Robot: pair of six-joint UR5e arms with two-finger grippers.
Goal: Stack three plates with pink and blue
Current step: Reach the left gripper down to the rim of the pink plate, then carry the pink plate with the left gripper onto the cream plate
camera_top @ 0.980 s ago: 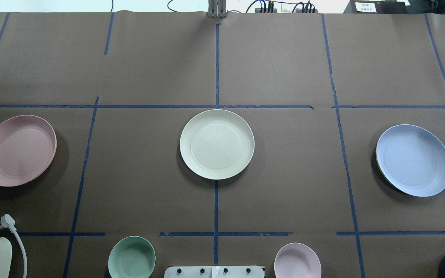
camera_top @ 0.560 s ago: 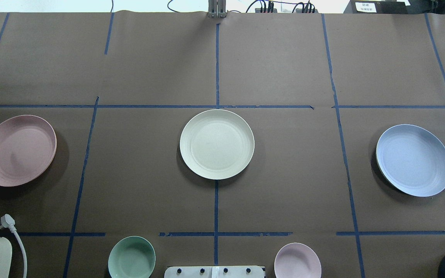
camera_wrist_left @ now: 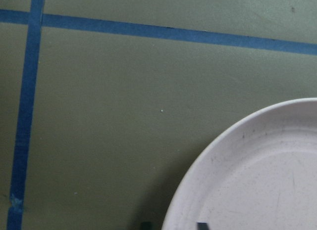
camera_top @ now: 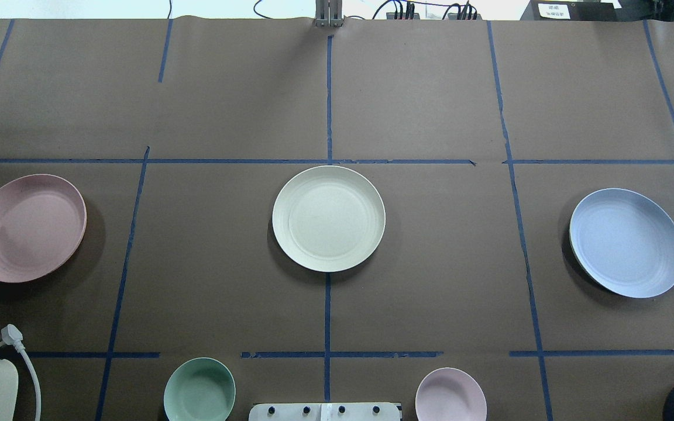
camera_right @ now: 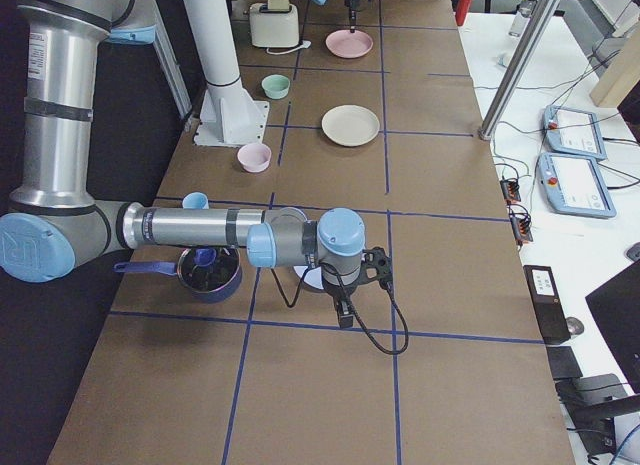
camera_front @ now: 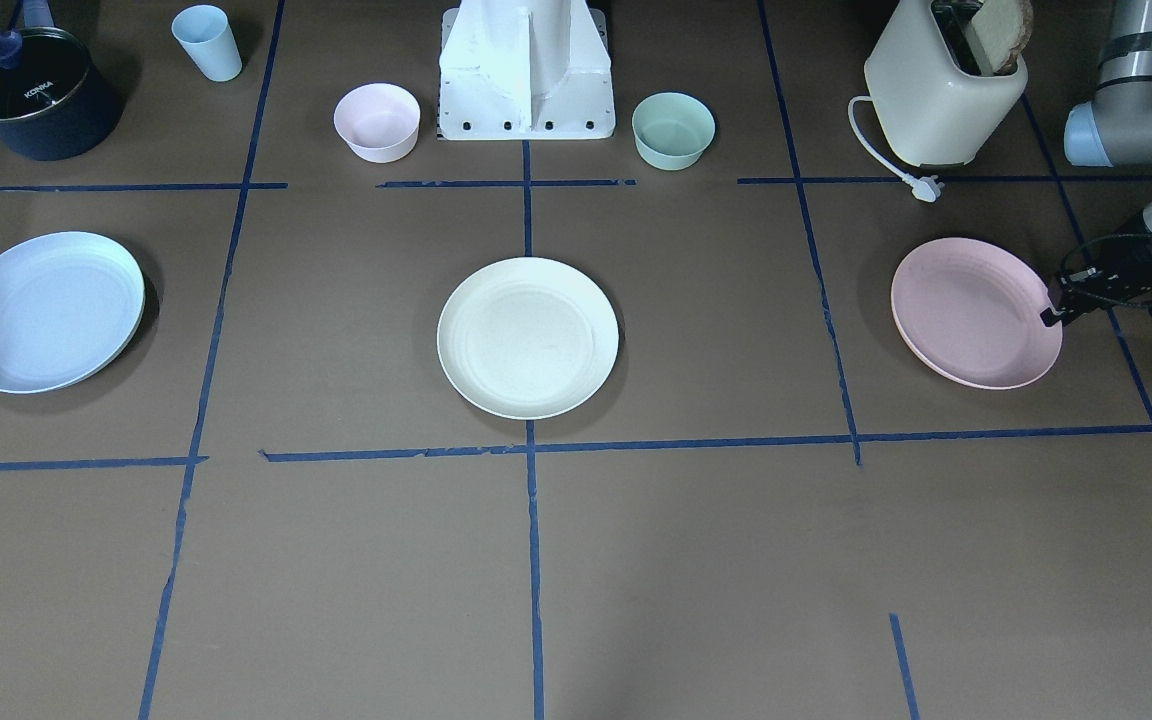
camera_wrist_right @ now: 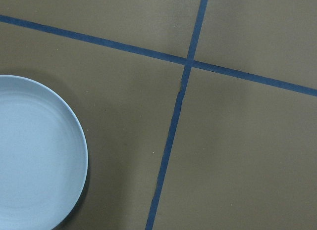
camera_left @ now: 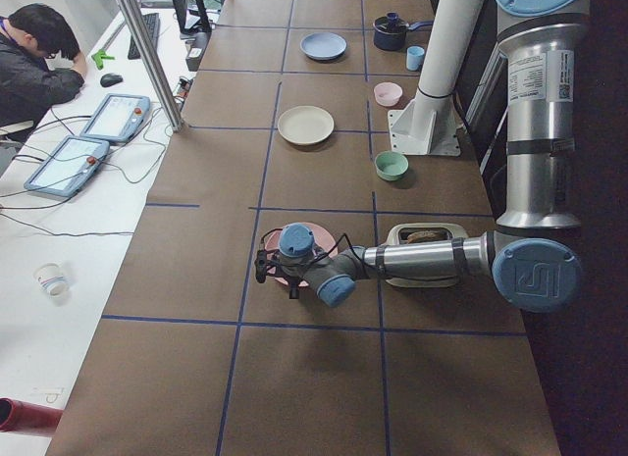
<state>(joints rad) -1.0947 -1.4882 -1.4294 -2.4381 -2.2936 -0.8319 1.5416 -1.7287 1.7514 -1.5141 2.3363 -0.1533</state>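
The pale pink plate (camera_top: 27,228) lies at the table's left, the cream-white plate (camera_top: 328,218) in the middle and the light blue plate (camera_top: 626,242) at the right, all apart. My left gripper (camera_front: 1048,316) is at the pink plate's outer rim (camera_front: 976,325). In the left wrist view its two fingertips (camera_wrist_left: 145,224) stand apart, one on each side of the pink rim (camera_wrist_left: 237,156), and it is closing. My right gripper (camera_right: 345,307) shows only in the exterior right view, near the blue plate (camera_wrist_right: 34,151); it is open.
Along the robot's side stand a toaster (camera_front: 941,85) with its loose plug (camera_front: 926,188), a green bowl (camera_front: 673,128), a small pink bowl (camera_front: 377,120), a blue cup (camera_front: 207,42), a dark pot (camera_front: 31,95) and the white base (camera_front: 526,70).
My left gripper has come into the overhead view from the left edge to the pink plate's rim, then shifted slightly back and nearer. The plates have stayed in place.
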